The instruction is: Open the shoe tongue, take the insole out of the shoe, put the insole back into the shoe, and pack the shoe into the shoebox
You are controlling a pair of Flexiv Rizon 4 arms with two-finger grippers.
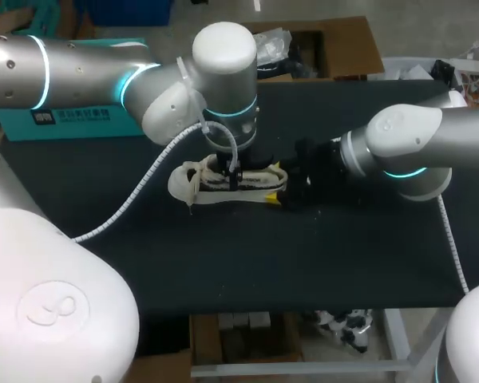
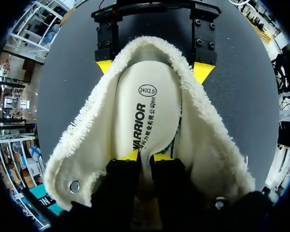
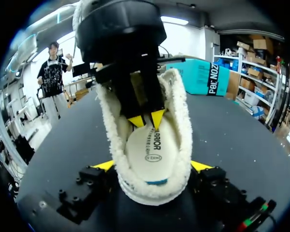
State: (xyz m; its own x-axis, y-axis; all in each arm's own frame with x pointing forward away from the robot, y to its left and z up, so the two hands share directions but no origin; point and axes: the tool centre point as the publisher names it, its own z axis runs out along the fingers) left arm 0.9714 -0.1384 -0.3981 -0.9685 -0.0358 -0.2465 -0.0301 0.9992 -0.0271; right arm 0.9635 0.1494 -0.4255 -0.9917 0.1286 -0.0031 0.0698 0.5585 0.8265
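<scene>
Since the left pincer (image 2: 146,155) is clenched on a raised fold of the insole (image 2: 145,111) inside the shoe (image 1: 223,185), the lift, I judge, should go slowly up and back toward the heel, so the fleecy collar does not drag it loose. Its fingers stand almost together. The shoe sits mid-bench (image 1: 303,255). The right pincer (image 3: 153,166), spread wide, grasps the heel from both sides, steadying it.

I saw an oval size stamp and a line of dark lettering printed on the insole (image 2: 147,116); white lettering ran along the teal shoebox (image 3: 205,77).
</scene>
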